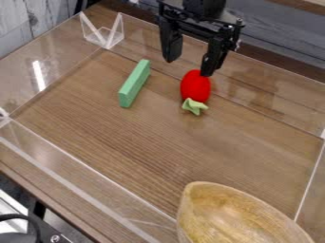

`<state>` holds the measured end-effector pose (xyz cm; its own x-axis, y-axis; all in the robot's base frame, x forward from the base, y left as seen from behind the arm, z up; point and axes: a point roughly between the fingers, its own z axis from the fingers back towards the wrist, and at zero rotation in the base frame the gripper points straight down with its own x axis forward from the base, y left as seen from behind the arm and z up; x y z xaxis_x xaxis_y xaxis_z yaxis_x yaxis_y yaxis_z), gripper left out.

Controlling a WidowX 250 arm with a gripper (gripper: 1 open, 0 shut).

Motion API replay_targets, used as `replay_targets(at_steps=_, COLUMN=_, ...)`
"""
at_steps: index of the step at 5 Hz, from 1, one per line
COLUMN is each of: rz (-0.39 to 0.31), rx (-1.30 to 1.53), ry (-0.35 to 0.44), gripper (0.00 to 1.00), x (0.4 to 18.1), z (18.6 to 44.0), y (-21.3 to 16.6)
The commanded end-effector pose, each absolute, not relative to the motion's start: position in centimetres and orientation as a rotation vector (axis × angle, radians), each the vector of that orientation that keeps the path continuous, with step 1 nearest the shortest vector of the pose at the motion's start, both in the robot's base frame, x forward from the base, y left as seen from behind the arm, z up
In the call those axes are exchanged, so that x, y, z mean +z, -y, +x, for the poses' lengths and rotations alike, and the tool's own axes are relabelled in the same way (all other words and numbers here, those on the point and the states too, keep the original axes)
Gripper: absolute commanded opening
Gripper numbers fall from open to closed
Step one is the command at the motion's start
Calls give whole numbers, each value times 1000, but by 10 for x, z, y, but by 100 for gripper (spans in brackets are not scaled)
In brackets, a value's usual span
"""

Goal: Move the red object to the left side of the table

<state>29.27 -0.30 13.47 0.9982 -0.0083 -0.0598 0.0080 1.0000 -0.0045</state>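
Note:
The red object [195,87], a small glossy strawberry-shaped toy with a pale green leafy end pointing toward the camera, lies on the brown wood-grain table [152,142], right of centre and toward the back. My gripper [188,52] hangs just above and behind it, pointing down, open. Its two black fingers stand apart; the right fingertip [210,65] is close over the toy's upper right edge. Nothing is between the fingers.
A flat green rectangular block [135,83] lies left of the toy, slanted. A boat-shaped wooden bowl [241,220] sits at the near right corner. Low clear acrylic walls [102,33] border the tabletop on all sides.

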Motion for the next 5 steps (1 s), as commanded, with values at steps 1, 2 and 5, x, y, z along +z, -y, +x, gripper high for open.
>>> replay_targets(at_steps=1, rz=-5, rx=-5, ry=-64, gripper=100, x=125, z=299, y=1)
replay_targets(at_steps=2, rz=-7, rx=-4, ry=-52, gripper=100, x=111, z=304, y=0)
replay_targets(at_steps=5, rz=-3, rx=10, ry=-50, gripper=0, x=89, z=315, y=-2)
